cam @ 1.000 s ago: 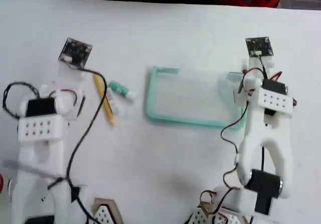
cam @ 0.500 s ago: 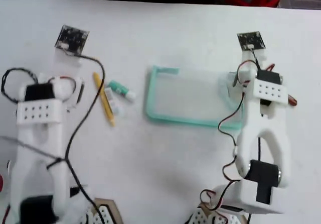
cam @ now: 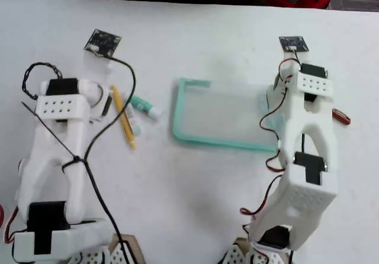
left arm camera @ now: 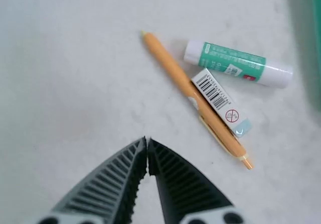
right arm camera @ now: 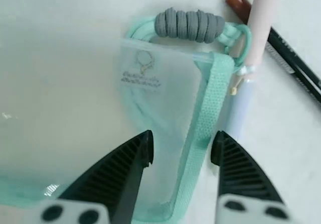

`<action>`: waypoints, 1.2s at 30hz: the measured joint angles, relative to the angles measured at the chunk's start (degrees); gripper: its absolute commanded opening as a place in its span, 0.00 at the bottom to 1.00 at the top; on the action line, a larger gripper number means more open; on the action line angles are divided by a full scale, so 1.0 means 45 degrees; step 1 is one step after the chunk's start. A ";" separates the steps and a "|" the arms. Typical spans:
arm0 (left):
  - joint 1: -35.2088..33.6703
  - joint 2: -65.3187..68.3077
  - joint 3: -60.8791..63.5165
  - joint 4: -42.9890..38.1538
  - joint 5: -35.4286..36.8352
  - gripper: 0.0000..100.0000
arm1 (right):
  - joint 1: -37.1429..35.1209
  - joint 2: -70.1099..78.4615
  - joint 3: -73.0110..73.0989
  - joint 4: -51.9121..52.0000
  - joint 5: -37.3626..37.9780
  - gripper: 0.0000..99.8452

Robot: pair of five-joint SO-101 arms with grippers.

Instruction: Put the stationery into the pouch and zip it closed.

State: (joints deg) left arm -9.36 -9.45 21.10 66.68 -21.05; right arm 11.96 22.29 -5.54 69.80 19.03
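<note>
The left gripper (left arm camera: 147,151) hangs over the white table (left arm camera: 65,68) near the slim orange pen (left arm camera: 170,68), its ribbed dark jaws pressed together on nothing. A barcoded white block (left arm camera: 220,102) touches the pen, and a round green-and-white glue stick (left arm camera: 235,63) lies just beside them. The right gripper (right arm camera: 183,148) is spread wide astride the woven mint edging of the translucent pouch (right arm camera: 75,83), holding nothing; in the high view the arm hides that end of the pouch, and a pale pink pen (right arm camera: 262,23) beside it is cut off.
</note>
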 measured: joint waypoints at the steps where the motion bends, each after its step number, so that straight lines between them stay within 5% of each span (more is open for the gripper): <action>1: 0.0000 0.0020 0.0000 0.0000 0.0000 0.03 | 0.0000 0.0195 -0.0156 0.0000 0.0000 0.15; 6: 0.0000 0.0020 0.0000 0.0000 0.0000 0.03 | 0.0078 0.0684 -0.0567 0.0000 0.0000 0.02; 18: 0.1387 0.0020 0.0000 -0.0293 0.0000 0.03 | 0.0039 -0.0723 -0.0586 0.1074 -0.0020 0.02; 24: 0.3184 0.0020 0.0000 -0.1074 -0.0020 0.23 | -0.0039 -0.3751 -0.0586 0.2559 -0.0020 0.02; 27: 0.3751 0.0020 0.0000 -0.0762 -0.0039 0.19 | -0.0137 -0.4669 -0.0449 0.2989 0.0098 0.03; 33: 0.2559 0.0000 0.0000 0.0039 0.0000 0.17 | 0.0274 -0.3829 0.1016 0.1543 0.0176 0.27; 36: 0.1016 -0.0410 0.0000 0.0313 -0.0039 0.17 | 0.0234 -0.2813 0.1074 0.0879 0.0176 0.29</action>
State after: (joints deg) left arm -4.79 -11.30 21.10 68.09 -21.23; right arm 13.01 9.63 -0.70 73.76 19.82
